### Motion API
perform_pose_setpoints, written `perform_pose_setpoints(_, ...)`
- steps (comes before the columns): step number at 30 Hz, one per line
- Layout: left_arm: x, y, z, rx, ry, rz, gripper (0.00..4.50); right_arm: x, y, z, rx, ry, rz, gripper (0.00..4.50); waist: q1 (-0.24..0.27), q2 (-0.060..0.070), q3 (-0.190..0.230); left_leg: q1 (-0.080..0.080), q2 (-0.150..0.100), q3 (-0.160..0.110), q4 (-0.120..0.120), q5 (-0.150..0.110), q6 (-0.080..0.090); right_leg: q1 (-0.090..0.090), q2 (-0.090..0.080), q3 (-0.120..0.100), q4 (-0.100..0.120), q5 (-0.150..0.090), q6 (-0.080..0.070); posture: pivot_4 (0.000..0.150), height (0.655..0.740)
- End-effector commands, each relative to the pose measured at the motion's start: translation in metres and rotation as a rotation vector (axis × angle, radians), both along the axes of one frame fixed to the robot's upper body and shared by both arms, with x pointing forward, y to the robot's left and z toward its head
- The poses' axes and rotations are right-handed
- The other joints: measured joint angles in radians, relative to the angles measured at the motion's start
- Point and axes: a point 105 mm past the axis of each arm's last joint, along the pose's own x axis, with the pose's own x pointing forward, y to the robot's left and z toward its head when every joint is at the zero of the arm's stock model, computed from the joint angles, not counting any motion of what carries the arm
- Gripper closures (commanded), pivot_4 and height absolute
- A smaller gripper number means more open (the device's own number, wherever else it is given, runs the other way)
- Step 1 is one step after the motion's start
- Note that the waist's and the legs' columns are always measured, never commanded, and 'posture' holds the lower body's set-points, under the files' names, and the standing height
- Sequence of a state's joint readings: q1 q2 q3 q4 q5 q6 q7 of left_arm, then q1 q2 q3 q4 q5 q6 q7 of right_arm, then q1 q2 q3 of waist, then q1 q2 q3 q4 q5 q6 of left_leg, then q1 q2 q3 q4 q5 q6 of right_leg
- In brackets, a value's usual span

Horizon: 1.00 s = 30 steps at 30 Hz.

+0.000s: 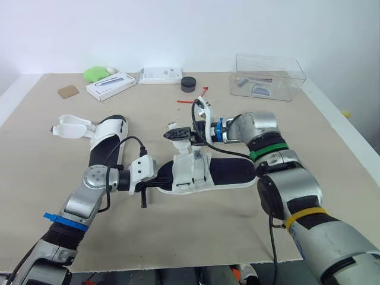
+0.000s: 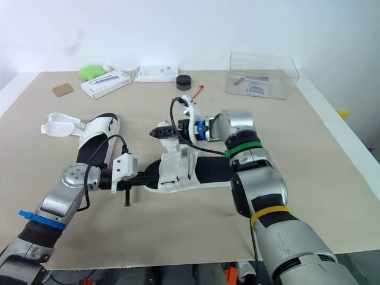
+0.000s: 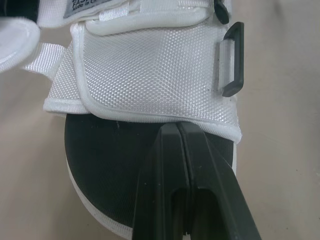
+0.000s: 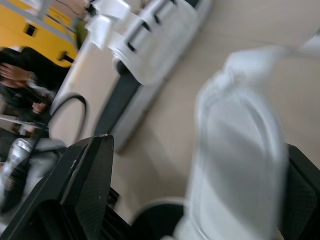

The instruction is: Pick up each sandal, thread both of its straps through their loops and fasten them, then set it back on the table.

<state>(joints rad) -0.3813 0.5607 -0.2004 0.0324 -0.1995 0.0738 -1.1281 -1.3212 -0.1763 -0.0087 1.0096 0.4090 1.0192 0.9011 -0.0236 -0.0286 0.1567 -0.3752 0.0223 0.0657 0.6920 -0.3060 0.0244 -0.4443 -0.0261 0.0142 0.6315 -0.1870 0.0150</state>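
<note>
One white-strapped sandal with a black footbed (image 1: 228, 172) lies at the table's middle. My left gripper (image 1: 161, 176) is at its near end, shut, with its fingertips (image 3: 179, 131) resting on the footbed against the hem of the front strap (image 3: 150, 75). A black loop (image 3: 231, 60) sits at that strap's side. My right gripper (image 1: 178, 135) hovers just above the sandal's straps, open, with a white strap (image 4: 240, 150) standing between its fingers (image 4: 85, 185). The second sandal (image 1: 107, 142) lies to the left, its strap (image 1: 71, 127) flipped open.
A clear plastic box (image 1: 270, 77) stands at the back right. Along the back are a black puck (image 1: 188, 84), two white boxes (image 1: 110, 86), a green object (image 1: 95, 73) and a brown coaster (image 1: 68, 91). A person (image 4: 20, 85) is beyond the table.
</note>
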Motion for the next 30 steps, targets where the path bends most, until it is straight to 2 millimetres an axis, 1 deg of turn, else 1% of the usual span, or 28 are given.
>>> perform_pose_setpoints(1,-0.004,0.0,-0.004,0.011,0.01,0.004,4.5,-0.001,0.013,0.032,0.116,-0.034,0.039,0.04,0.0,0.0,0.0,0.0,0.0,0.0,0.0,0.0,0.0,0.0,-0.001,0.0,0.0,0.0,0.0,0.15,0.74)
perform_pose_setpoints(5,-0.005,0.001,-0.004,0.01,0.011,0.013,4.5,-0.001,0.017,0.038,0.14,-0.037,0.046,0.04,0.0,0.0,0.0,0.0,0.0,0.0,-0.001,-0.001,-0.001,0.0,-0.005,-0.001,0.0,0.0,0.0,0.15,0.74)
perform_pose_setpoints(10,-0.006,0.001,-0.006,0.008,0.015,0.018,4.5,0.001,0.016,0.045,0.166,-0.056,0.041,0.04,0.0,0.0,0.0,0.0,0.0,0.0,-0.001,-0.001,-0.001,0.0,-0.005,-0.001,0.0,0.0,-0.001,0.15,0.74)
perform_pose_setpoints(16,-0.006,-0.001,-0.006,0.005,0.016,0.017,4.5,0.005,0.013,0.053,0.196,-0.077,0.015,0.04,0.0,0.0,0.0,0.0,0.0,0.0,-0.001,-0.001,-0.001,0.0,-0.005,-0.001,0.0,0.0,-0.001,0.15,0.74)
perform_pose_setpoints(26,-0.005,-0.002,-0.006,0.005,0.016,0.013,4.5,0.01,0.006,0.07,0.28,-0.098,-0.021,0.04,0.0,0.0,0.0,0.0,0.0,0.0,-0.001,-0.001,-0.001,0.0,-0.006,-0.001,0.0,0.0,-0.001,0.15,0.74)
perform_pose_setpoints(27,-0.005,-0.002,-0.005,0.005,0.017,0.013,4.5,0.01,0.006,0.07,0.279,-0.099,-0.024,0.58,0.0,0.0,0.0,0.0,0.0,0.0,-0.001,-0.001,-0.001,0.0,-0.006,-0.001,0.0,0.0,-0.001,0.15,0.74)
perform_pose_setpoints(28,-0.005,-0.002,-0.005,0.005,0.017,0.012,4.5,0.011,0.005,0.07,0.274,-0.104,-0.027,0.73,0.0,0.0,0.0,0.0,0.0,0.0,-0.001,-0.001,-0.001,0.0,-0.006,-0.001,0.0,0.0,-0.001,0.15,0.74)
perform_pose_setpoints(29,-0.005,-0.002,-0.005,0.005,0.017,0.012,4.5,0.011,0.004,0.069,0.267,-0.108,-0.028,1.42,0.0,0.0,0.0,0.0,0.0,0.0,-0.001,-0.001,-0.001,0.0,-0.006,-0.001,0.0,0.0,-0.001,0.15,0.74)
perform_pose_setpoints(30,-0.005,-0.002,-0.005,0.004,0.017,0.012,4.5,0.011,0.004,0.067,0.255,-0.115,-0.026,1.59,0.0,0.0,0.0,0.0,0.0,0.0,-0.001,-0.001,-0.001,0.0,-0.006,-0.001,0.0,0.0,-0.001,0.15,0.74)
